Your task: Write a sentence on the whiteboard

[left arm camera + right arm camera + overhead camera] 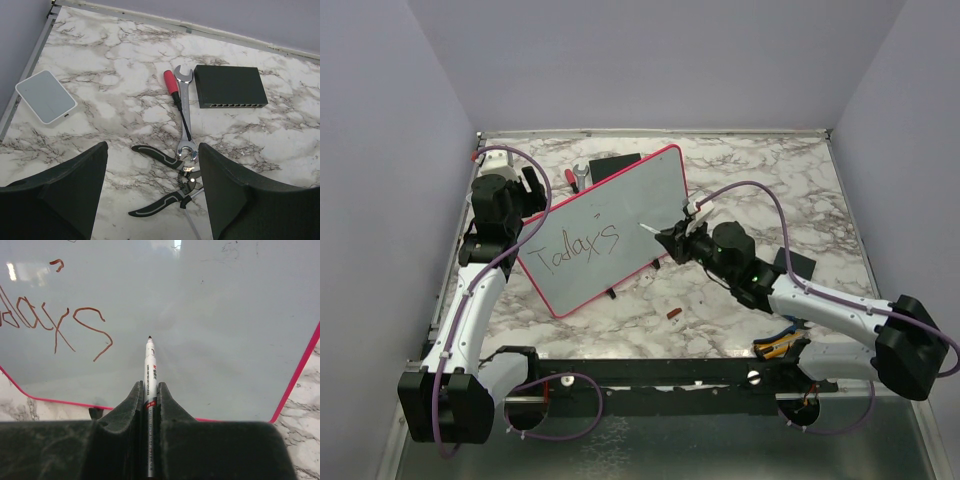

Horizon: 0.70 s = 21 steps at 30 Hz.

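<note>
The whiteboard (645, 190), pink-framed, stands tilted on the marble table, its long side running from near left to far right. Dark lettering (575, 243) on it reads roughly "Today's"; its end shows in the right wrist view (90, 332). My right gripper (672, 238) is shut on a white marker (150, 367), tip at or just off the bare board (225, 330) to the right of the last letter. My left gripper (528, 187) is at the board's far left end, behind it. In the left wrist view it (152, 167) is open and empty above the table.
Behind the board lie a wrench (184, 107), a red-handled screwdriver (171, 84), black pliers (167, 187), a black box (229, 86) and a small white device (46, 96). A small red-brown piece (672, 314) lies in front of the board. A dark pad (800, 264) sits to the right.
</note>
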Available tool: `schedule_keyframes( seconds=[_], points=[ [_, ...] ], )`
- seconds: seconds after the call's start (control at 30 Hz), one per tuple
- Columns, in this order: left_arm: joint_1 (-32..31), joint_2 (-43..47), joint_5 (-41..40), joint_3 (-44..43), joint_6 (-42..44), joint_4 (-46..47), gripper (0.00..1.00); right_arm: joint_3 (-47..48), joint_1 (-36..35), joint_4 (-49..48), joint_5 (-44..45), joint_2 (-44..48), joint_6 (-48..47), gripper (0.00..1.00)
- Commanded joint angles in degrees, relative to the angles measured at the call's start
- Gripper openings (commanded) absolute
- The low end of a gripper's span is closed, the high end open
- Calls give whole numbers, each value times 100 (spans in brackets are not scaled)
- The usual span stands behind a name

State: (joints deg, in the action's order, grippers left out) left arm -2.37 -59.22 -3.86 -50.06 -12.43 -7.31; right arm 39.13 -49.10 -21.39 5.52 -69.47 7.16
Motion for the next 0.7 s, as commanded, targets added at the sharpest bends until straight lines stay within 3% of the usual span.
schedule_keyframes(
  seconds=[0.0, 0.67],
  points=[
    [-22, 24, 157, 179, 4, -90, 74, -13, 23, -258, -208, -166, 41, 0],
    [-26, 60, 184, 172, 4, -94, 74, 353, 51, -546, -154, -417, -18, 0]
  ],
)
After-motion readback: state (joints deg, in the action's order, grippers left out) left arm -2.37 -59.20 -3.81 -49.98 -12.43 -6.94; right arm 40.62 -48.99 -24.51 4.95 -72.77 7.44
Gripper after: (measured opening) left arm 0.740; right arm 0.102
